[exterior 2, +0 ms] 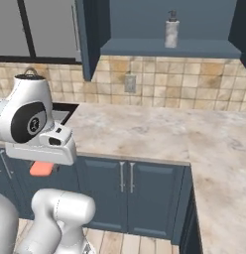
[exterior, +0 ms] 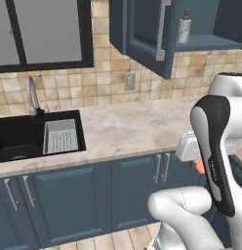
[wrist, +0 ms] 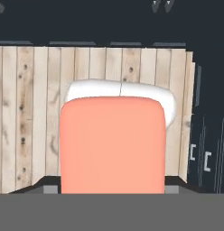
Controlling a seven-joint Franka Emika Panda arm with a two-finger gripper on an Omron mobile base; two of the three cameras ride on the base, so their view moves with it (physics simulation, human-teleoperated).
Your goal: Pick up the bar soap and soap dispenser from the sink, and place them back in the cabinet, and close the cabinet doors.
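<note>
The cabinet stands open above the tiled wall, and on its blue shelf the soap dispenser stands upright, alone, a white-grey bottle with a dark pump top; one of the cabinet doors swings out toward the room, its long silver handle showing. The sink, set into the marble surface, holds a grey perforated tray at its right side beneath the curved faucet. The claw hangs low in front of the lower cupboard doors, its jaws part-way closed on the bar soap, which looms salmon-pink over the wooden floor in the hand view
</note>
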